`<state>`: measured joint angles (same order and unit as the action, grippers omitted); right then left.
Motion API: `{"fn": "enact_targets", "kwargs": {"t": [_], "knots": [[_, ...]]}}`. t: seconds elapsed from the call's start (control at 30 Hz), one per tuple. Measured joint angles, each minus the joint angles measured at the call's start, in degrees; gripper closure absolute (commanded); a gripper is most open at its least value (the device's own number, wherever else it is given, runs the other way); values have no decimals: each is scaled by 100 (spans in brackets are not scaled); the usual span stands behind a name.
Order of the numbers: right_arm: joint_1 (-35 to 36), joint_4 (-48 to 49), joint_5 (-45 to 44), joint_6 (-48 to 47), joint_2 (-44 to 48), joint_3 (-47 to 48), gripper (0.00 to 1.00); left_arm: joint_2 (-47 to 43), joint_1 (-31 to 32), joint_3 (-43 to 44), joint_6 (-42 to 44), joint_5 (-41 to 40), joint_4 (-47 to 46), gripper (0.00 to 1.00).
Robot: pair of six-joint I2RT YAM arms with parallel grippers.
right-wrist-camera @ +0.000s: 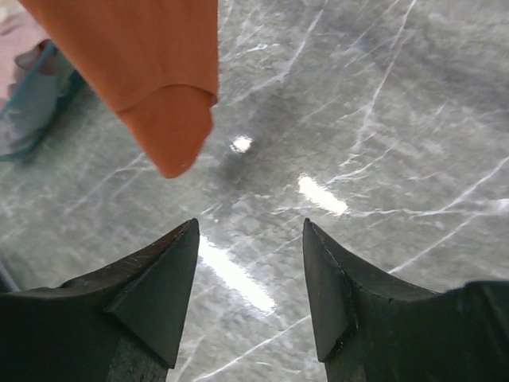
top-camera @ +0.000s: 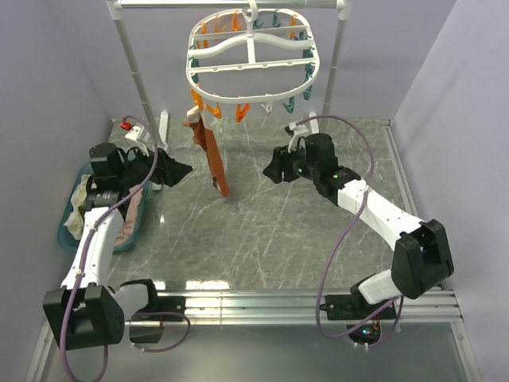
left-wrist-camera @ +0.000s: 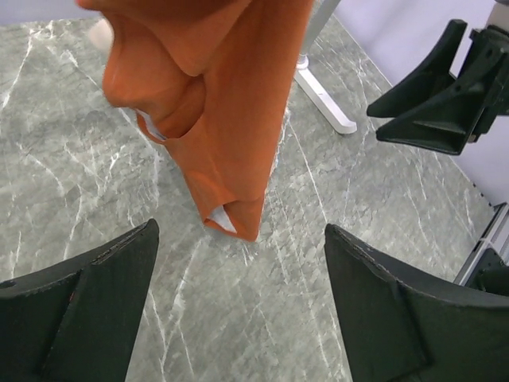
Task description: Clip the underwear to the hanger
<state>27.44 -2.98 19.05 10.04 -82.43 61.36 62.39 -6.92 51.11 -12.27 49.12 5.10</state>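
Rust-orange underwear (top-camera: 211, 155) hung in a long drape from a pin (top-camera: 196, 103) at the hanger's (top-camera: 251, 67) near-left rim, its tip well above the table (top-camera: 262, 231). One corner seemed clipped while the rest sagged. Left gripper (top-camera: 180, 170) and right gripper (top-camera: 274, 170) flanked it, the left spread wide, the right partly open, both empty, apparently placed to gather a loose edge for another pin.

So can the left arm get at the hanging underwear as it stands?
Probably yes. The left gripper is open and faces the underwear, which hangs just ahead of it; nothing sits between them. The right gripper is off to the far side.
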Motion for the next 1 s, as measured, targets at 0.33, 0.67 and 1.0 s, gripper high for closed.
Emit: {"fn": "enact_targets", "kwargs": {"t": [0.33, 0.67, 1.0], "knots": [[-81, 17, 332, 431, 0, -7, 45, -332, 302, 0, 509, -37, 42, 20], [-227, 219, 323, 577, 826, -793, 45, -1084, 1403, 225, 776, -623, -155, 22], [-232, 1246, 63, 511, 1357, -765, 48, -551, 2959, 994, 662, -2168, -929, 34]]}}
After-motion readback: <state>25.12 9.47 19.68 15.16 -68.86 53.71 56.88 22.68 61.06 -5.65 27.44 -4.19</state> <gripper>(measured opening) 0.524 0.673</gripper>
